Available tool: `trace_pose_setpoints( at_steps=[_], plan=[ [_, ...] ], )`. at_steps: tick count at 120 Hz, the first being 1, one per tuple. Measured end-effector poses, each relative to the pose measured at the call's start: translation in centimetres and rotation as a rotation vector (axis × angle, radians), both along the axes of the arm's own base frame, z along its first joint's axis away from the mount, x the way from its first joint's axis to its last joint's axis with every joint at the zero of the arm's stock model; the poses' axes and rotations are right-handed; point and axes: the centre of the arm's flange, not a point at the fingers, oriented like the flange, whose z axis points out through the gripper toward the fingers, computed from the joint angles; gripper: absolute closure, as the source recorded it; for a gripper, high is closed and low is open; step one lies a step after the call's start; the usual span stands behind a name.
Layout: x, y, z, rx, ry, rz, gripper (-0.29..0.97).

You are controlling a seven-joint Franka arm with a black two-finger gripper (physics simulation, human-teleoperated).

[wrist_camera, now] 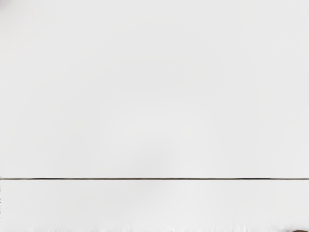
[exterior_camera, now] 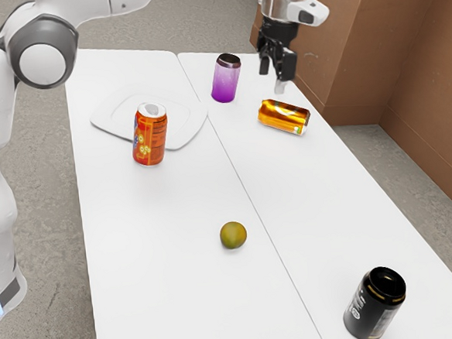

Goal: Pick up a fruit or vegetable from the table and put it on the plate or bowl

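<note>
The fruit (exterior_camera: 233, 236) is a small, round, yellow-green thing, lime-like, lying alone on the white tabletop (exterior_camera: 155, 260) well apart from the plate (exterior_camera: 121, 111), nearer the camera than the plate and toward the exterior view's right of it. I judge it light and firm, with a smooth skin that may slip and a round shape that will roll if nudged. The safest hold would be a straight descent with the jaws closing across its widest middle, low enough that it cannot squirt upward. The jaws hang released, with nothing between them, above the tabletop and well off to the exterior view's right of the plate, so the fruit is not yet taken. The plate is white, shallow and squarish, and its middle is bare. An upright orange can (exterior_camera: 150, 134) stands at the plate's near edge, but I cannot tell whether it rests on the rim or just in front of it. A drop should therefore aim at the plate's centre. Farther to the exterior view's right of the plate are an upright purple cup (exterior_camera: 226, 78), then a golden can (exterior_camera: 284, 116) lying on its side. A black jar (exterior_camera: 374, 303) stands far from the plate, beyond the fruit. What these containers hold cannot be made out. Under the hand, the wrist view gives bare tabletop crossed by a thin dark seam (wrist_camera: 154, 179).
</note>
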Motion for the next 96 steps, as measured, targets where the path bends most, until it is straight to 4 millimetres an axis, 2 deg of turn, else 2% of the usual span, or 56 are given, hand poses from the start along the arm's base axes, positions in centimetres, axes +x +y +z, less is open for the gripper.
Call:
trace_pose_setpoints(
  at_steps=[47, 48, 57, 60, 64, 69, 74, 83, 96],
  plan=[
    [-0.4, 0.4, -0.2, -0.003, 0.039, -0.014, 0.0],
    [-0.4, 0.5, -0.1, -0.005, 0.036, -0.012, 0.0],
    [-3.3, 0.5, 6.7, -0.01, -0.08, -0.007, 0.0],
    [-4.5, -0.7, 8.4, -0.028, -0.107, -0.031, 0.0],
    [-5.5, -3.7, 9.8, -0.044, -0.122, -0.092, 0.0],
    [-6.6, -8.2, 10.6, -0.055, -0.123, -0.186, 0.0],
    [-7.4, -11.8, 10.8, -0.061, -0.114, -0.266, 0.0],
    [-9.0, -16.9, 9.6, -0.049, -0.061, -0.369, 0.0],
    [-13.2, -23.8, 6.9, 0.012, 0.032, -0.418, 0.0]
  ],
)
